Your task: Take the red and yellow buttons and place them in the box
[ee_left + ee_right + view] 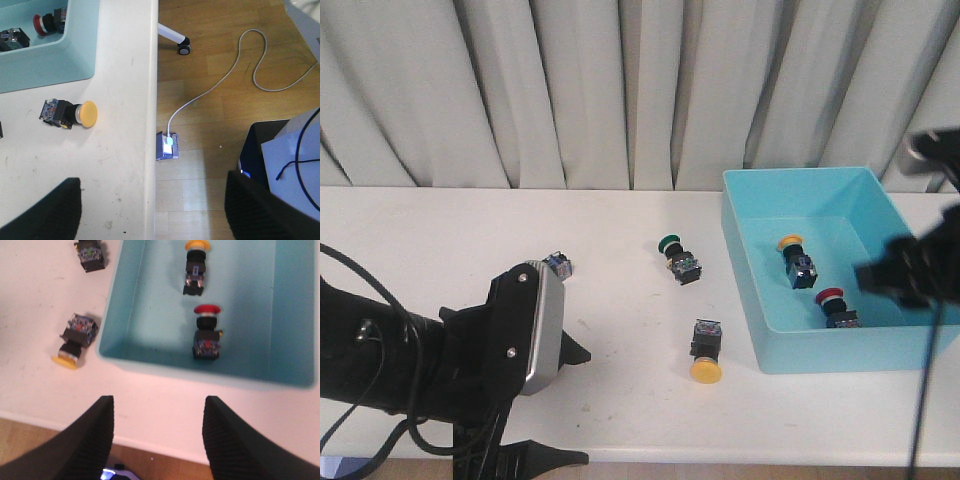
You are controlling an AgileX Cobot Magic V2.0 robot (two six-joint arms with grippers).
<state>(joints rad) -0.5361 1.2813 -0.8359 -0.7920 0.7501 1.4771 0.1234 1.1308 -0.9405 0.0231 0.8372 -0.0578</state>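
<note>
My left gripper [150, 210] hangs open and empty over the table's near edge; my right gripper [157, 437] is open too. One yellow button [705, 352] lies just left of the box [745, 290]. I should descend squarely over its black body.

2 yellow btns [705, 371] [790, 242], 1 red btn [831, 296], 1 green btn [670, 243], 1 box [740, 262]

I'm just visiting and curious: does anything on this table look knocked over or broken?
Nothing looks broken. The buttons all lie on their sides, including the yellow button outside the box and a partly hidden one behind the left gripper.
</note>
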